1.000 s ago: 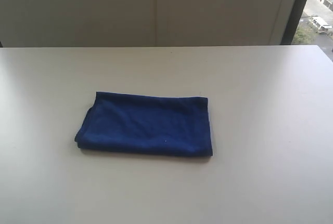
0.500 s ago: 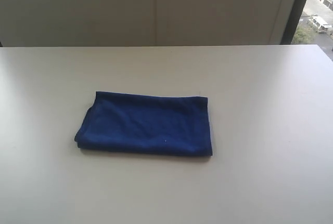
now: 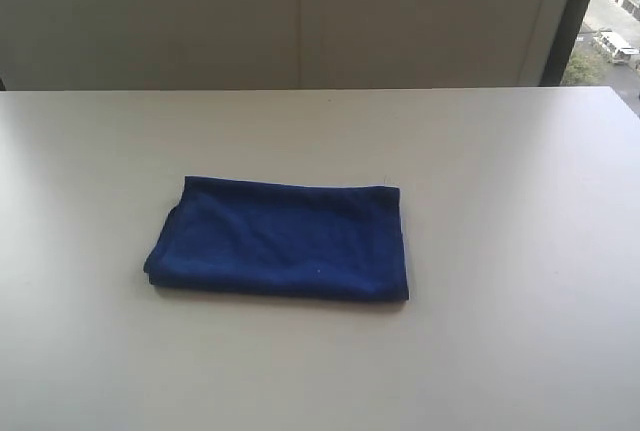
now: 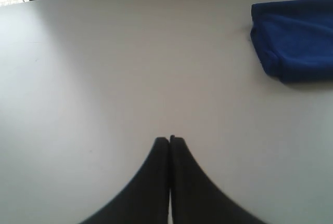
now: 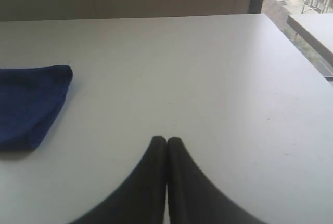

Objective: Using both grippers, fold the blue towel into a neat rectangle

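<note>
Nothing was moved; the blue towel (image 3: pixel 280 239) was left folded on the bench (image 3: pixel 520 171), left tool (image 4: pixel 169 140) and right tool (image 5: pixel 166 141) pressed together.

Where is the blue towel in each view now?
Exterior view: blue towel lies folded, left of centre.
Left wrist view: its end shows, apart from the shut left pincer.
Right wrist view: its end shows, apart from the shut right pincer.
Shared landmark: the white table.
</note>
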`<move>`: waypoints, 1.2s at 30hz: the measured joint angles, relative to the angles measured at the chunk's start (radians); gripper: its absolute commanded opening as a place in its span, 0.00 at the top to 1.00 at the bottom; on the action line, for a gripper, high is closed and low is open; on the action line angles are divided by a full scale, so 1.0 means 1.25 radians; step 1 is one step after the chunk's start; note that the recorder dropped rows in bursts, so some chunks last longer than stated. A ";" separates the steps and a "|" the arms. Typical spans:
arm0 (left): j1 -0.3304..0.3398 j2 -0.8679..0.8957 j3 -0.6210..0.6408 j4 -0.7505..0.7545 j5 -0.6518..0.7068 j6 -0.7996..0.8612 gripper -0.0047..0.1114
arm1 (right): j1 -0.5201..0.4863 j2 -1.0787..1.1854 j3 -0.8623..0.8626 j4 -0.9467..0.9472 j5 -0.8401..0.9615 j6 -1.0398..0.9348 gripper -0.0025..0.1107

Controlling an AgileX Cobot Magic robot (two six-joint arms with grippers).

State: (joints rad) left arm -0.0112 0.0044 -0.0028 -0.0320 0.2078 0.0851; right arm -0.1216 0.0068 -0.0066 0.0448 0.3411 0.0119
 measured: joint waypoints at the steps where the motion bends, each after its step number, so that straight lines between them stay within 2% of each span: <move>1: 0.000 0.000 0.000 0.000 0.000 0.000 0.96 | 0.012 0.000 0.000 0.000 0.000 0.000 0.98; 9: 0.000 0.000 0.000 0.000 0.000 0.000 0.96 | 0.076 0.000 0.000 0.000 0.000 -0.003 0.98; 36: 0.000 0.000 0.000 0.000 0.000 0.001 0.96 | 0.079 0.000 0.000 0.002 0.000 -0.003 0.98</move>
State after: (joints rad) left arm -0.0112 0.0044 -0.0028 -0.0320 0.2078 0.0868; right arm -0.0229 0.0068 -0.0066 0.0472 0.3411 0.0082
